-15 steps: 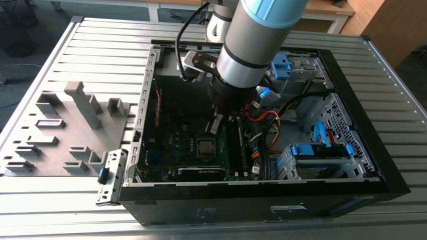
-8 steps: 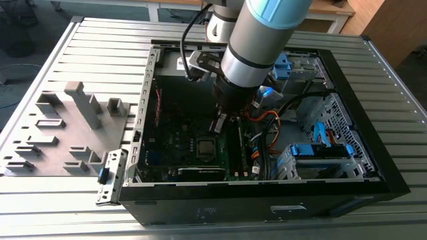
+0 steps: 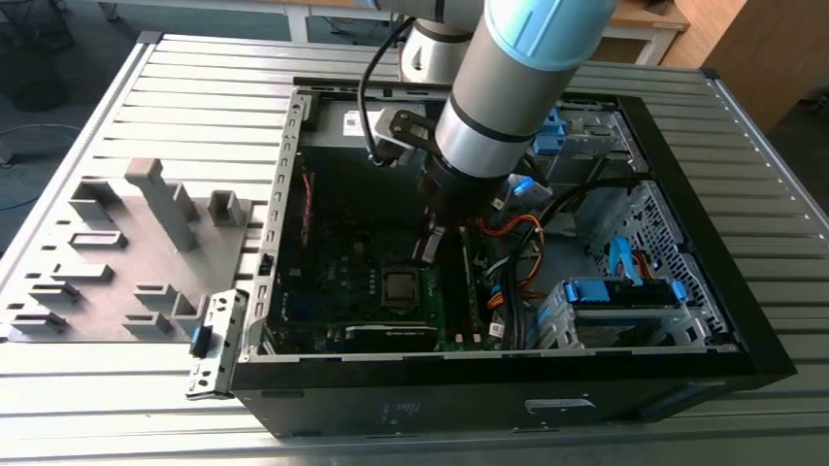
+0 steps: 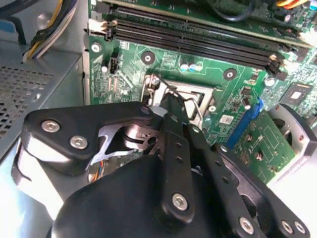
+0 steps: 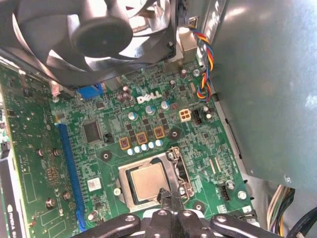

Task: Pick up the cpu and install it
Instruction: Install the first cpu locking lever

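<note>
Under the first wrist view's clenched, empty tool, cpu seated in its socket.

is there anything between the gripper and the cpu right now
Nothing visible does. In the first wrist view the cpu lies bare in its socket on the motherboard, and the gripper has its tips right at the chip's edge. The fan sits off to one side, clear of that gap.

The arm reaches down, end effector closed.
</note>
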You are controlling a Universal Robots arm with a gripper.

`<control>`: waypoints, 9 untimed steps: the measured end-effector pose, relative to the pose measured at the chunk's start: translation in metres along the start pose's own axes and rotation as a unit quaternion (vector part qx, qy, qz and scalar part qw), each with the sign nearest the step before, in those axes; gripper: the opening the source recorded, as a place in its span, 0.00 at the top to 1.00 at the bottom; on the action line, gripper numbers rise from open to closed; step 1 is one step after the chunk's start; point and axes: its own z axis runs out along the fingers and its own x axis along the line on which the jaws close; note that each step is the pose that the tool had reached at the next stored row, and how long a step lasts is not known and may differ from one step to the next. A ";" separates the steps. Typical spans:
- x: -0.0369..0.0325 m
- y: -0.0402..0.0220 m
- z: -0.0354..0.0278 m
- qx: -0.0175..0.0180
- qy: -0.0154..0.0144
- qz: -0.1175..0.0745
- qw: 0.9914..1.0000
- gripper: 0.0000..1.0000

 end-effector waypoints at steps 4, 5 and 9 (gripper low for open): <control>-0.0003 -0.0008 0.0005 0.000 0.001 0.000 1.000 0.89; -0.0003 -0.0008 0.0005 0.000 0.001 0.000 1.000 0.89; -0.0003 -0.0014 0.0029 0.000 0.001 0.000 1.000 0.89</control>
